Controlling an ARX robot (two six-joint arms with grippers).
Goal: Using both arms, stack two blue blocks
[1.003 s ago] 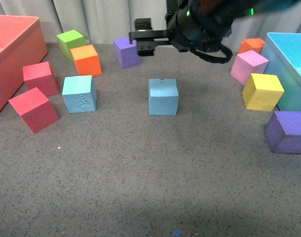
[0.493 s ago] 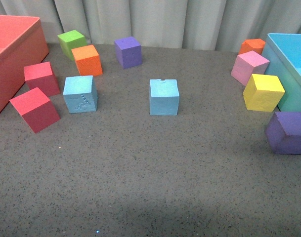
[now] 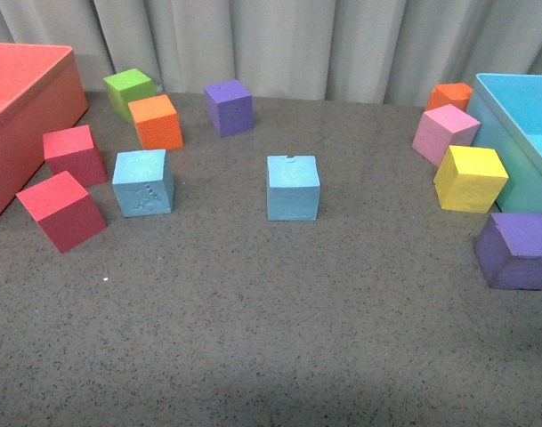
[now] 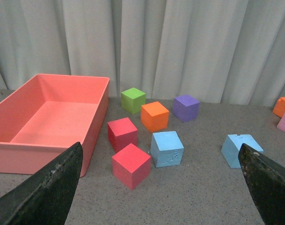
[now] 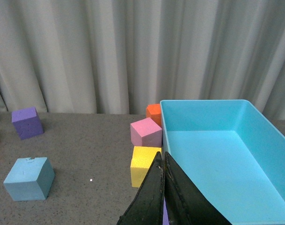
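Front view, stock at this moment: neither arm shows. Both blue blocks sit on the table (image 3: 271, 320), well apart, and nothing is stacked yet.

Item 1, marked blue block (image 3: 143, 182): left of centre, upright, embossed face toward you. A red cube (image 3: 73, 153) stands near its outer side and an orange cube (image 3: 157, 121) stands near behind it.

Item 2, plain blue block (image 3: 293, 188): middle of the table, with bare ground all round.

Item 3, left pincer (image 4: 159, 147): spread wide, holding nothing, set back from the cubes.

Item 4, right pincer (image 5: 162, 157): fingers pressed together with nothing between them. The turquoise bin (image 5: 203, 102) is in its sight.

Hazards for you to weigh:
- The wide left fingers may clip the red cube or the orange cube on the way down to item 1 and shove the block askew.
- If the right pincer comes down clenched, it will push item 2 away rather than grasp it, so release it first.
- Foam gives under pressure. A hard squeeze or an off-centre grip could tilt the carried block, and it would land crooked and slide off.
- With both arms meeting over one spot, a collision is likely unless one arm waits clear.
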